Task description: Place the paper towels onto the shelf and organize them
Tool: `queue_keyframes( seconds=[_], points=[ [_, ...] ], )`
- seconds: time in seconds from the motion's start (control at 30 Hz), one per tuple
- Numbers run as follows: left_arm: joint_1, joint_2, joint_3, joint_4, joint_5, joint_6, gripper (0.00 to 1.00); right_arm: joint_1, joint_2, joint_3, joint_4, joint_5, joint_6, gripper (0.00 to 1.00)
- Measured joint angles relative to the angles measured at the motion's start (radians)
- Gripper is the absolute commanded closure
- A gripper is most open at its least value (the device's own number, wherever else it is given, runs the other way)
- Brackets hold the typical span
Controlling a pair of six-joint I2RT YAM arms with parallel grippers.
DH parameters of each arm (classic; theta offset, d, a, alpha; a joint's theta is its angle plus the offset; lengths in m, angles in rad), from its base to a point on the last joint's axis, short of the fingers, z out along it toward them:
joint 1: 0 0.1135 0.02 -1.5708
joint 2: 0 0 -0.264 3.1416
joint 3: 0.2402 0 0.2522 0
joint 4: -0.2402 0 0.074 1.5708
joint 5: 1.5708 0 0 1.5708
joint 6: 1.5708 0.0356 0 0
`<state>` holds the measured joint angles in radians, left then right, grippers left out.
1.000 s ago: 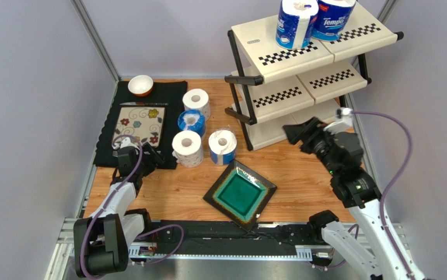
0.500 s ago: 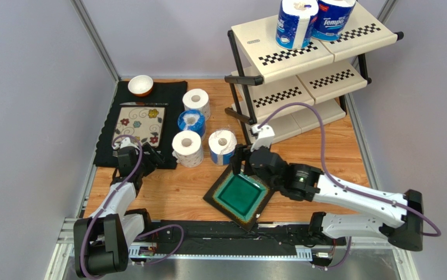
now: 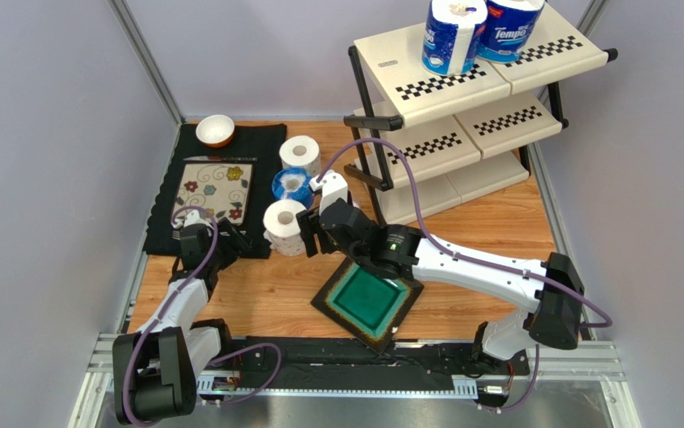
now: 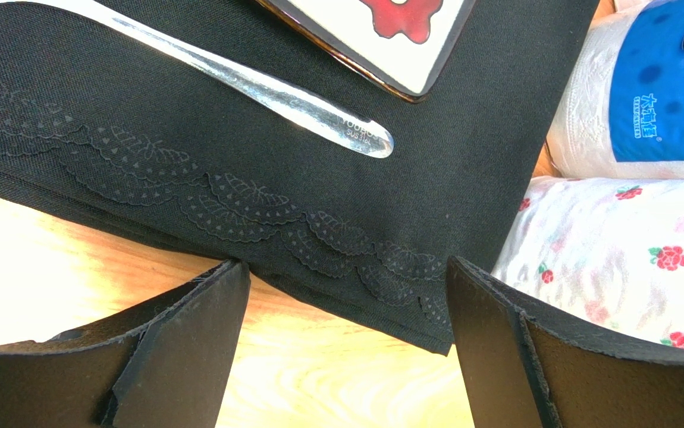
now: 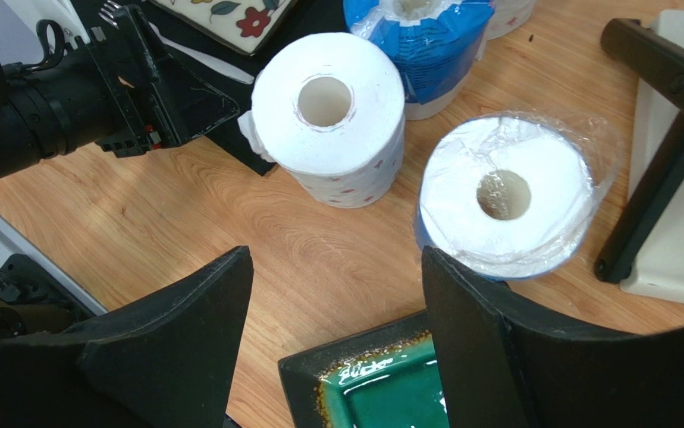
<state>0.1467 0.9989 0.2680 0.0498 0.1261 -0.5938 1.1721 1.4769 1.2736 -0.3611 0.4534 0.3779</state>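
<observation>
— Which step is this?
— Fetching the next roll. The right gripper (image 5: pixel 332 267) hangs empty, jaws apart, above the film-wrapped roll (image 5: pixel 506 192) and the soft flower-printed roll (image 5: pixel 328 134) on the table.
— And next?
— Drop over one and pinch its cylinder. Two glossy Tempo rolls (image 3: pixel 451 36) top the shelf (image 3: pixel 399 62); the left gripper (image 4: pixel 346 294) gapes idle by the black placemat (image 4: pixel 229 107)

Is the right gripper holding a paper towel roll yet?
No, the right gripper is open and empty, short of the plastic-wrapped white paper roll.
</observation>
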Motion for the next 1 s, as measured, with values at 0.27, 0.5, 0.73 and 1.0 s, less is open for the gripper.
queue_keyframes(
  seconds=[0.27,0.5,0.73,1.0],
  points=[
    [0.000,0.000,0.000,0.000,0.000,0.000,0.10,-0.098,0.158,0.168,-0.014,-0.157,-0.011,0.27],
    [0.000,0.000,0.000,0.000,0.000,0.000,0.10,-0.181,0.290,0.298,-0.073,-0.325,0.008,0.27],
    [0.000,0.002,0.000,0.003,0.000,0.000,0.10,-0.249,0.369,0.375,-0.154,-0.379,0.019,0.27],
    [0.000,0.005,0.000,0.006,0.000,-0.001,0.10,-0.243,0.451,0.431,-0.190,-0.414,0.018,0.27]
  ],
)
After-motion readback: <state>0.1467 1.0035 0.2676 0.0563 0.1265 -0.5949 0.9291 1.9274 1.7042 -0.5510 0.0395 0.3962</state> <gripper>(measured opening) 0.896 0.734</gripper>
